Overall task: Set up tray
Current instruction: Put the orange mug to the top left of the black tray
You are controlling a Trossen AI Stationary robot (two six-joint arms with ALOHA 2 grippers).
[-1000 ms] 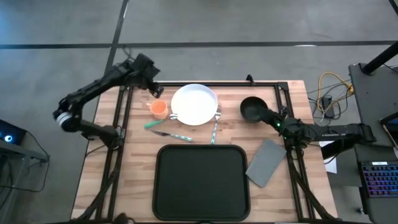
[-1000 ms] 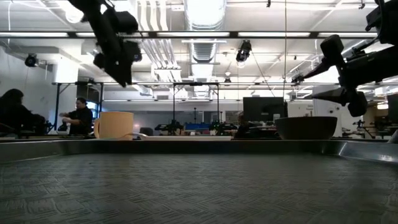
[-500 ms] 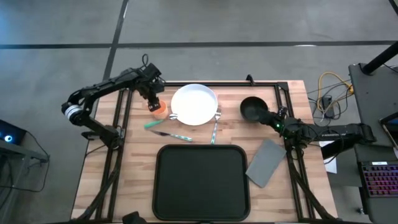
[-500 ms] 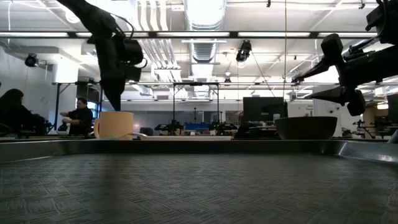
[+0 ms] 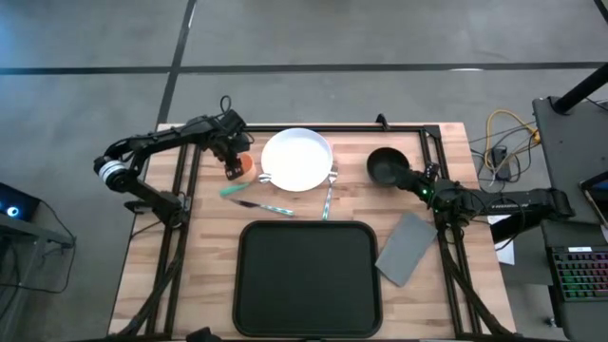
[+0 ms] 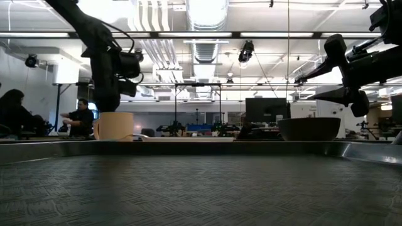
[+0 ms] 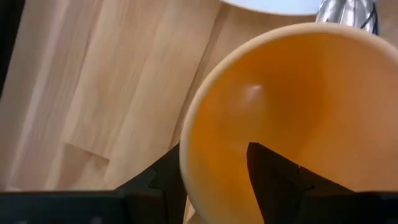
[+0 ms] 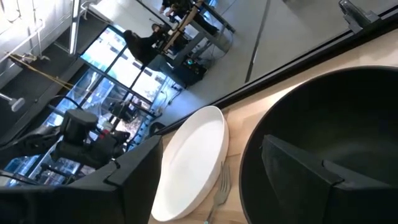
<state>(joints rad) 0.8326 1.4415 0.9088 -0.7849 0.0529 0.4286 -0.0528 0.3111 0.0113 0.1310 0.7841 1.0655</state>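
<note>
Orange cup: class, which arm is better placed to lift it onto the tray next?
Left. The left gripper straddles the orange cup rim, one finger inside, one outside. The right gripper sits at the black bowl, beyond the white plate.

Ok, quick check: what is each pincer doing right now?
Left pincer: open, fingers straddling the orange cup's rim, not yet clamped.
Right pincer: open, straddling the black bowl's rim.

The tray (image 5: 309,277) sits low in the middle. Above it is the plate (image 5: 297,159), with the cup (image 5: 243,167) to its left and the bowl (image 5: 385,167) to its right. The napkin (image 5: 407,249) lies right of the tray.
</note>
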